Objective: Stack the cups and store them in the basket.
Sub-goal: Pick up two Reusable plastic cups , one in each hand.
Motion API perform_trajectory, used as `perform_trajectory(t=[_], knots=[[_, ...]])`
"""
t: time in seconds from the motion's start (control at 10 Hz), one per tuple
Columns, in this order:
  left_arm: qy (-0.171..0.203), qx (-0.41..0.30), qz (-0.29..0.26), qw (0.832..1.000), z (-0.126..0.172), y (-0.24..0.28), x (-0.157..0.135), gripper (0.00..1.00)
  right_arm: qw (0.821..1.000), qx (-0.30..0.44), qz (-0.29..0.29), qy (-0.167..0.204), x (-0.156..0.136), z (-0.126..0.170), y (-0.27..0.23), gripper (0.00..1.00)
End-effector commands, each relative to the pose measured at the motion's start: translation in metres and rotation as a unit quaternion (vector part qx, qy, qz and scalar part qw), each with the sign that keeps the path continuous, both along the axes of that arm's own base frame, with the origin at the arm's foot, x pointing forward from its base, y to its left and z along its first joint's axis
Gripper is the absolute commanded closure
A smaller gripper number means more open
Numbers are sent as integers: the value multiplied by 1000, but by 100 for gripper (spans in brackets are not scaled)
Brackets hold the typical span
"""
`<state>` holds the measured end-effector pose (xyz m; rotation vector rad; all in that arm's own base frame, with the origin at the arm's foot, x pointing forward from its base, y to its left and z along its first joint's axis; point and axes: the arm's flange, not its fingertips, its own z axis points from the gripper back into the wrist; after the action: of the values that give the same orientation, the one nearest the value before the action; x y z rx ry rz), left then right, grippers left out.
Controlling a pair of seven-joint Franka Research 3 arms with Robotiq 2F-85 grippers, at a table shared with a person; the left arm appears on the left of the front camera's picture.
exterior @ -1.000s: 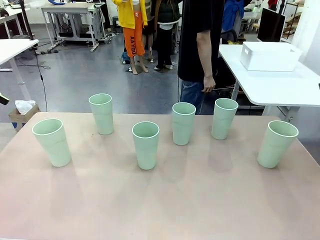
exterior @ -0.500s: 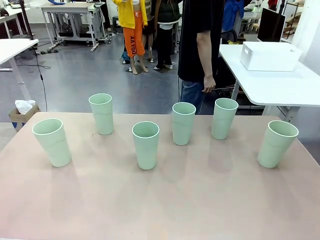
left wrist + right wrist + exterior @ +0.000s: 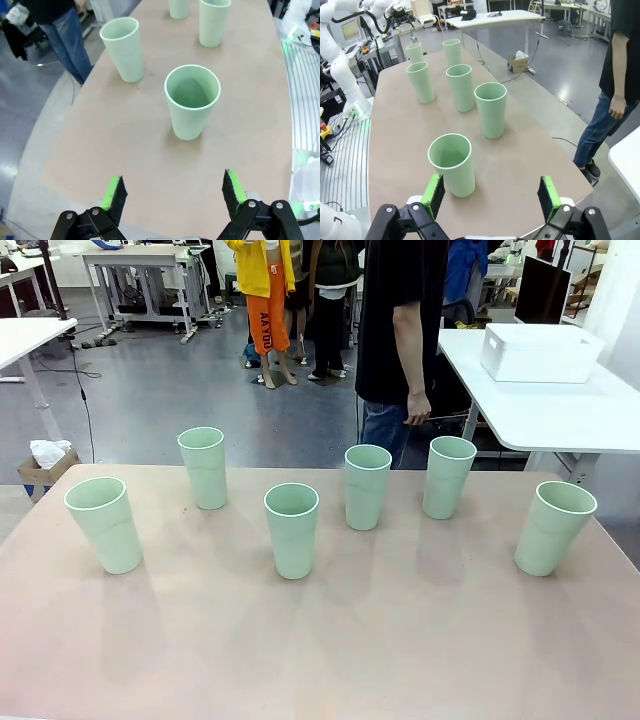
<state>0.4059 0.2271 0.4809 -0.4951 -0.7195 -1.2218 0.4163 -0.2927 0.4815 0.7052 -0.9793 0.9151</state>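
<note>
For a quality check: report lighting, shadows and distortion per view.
Front view: soft, even light; pale mint-green tapered plastic tumblers cast faint shadows on the matte pinkish-brown tabletop. Left wrist view: wide-angle lens bows the tabletop edge; left pincer sharp. Right wrist view: same bowing; right pincer sharp.

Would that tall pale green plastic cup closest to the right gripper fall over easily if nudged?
Probably: the pale mint-green plastic tumbler is tall and narrows towards its base, so a push near the rim would likely tip it. It looks empty, so probably light. Its smooth walls may be slippery.
</note>
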Motion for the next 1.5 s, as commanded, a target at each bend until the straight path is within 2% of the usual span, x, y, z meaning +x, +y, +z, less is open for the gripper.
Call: perform_trajectory(t=[0.0,0.3,0.6,0.9,1.0,1.4], knots=[[-14,-25,17,999,11,-2,-6,0,1000,11,-3,-25,-2,10,4,0],[-43,-78,-18,996,35,1,-15,0,999,15,-4,-39,-5,21,5,0],[-40,-118,-43,991,39,4,-15,0,999,19,-6,-45,-3,22,5,0],[-49,-125,-31,990,40,4,-16,0,999,21,-6,-45,-4,23,6,0],[-31,-114,-30,993,37,-2,-17,0,999,8,-6,-30,-3,22,3,0],[-31,-114,-30,993,37,-2,-17,0,999,8,-6,-30,-3,22,3,0]])
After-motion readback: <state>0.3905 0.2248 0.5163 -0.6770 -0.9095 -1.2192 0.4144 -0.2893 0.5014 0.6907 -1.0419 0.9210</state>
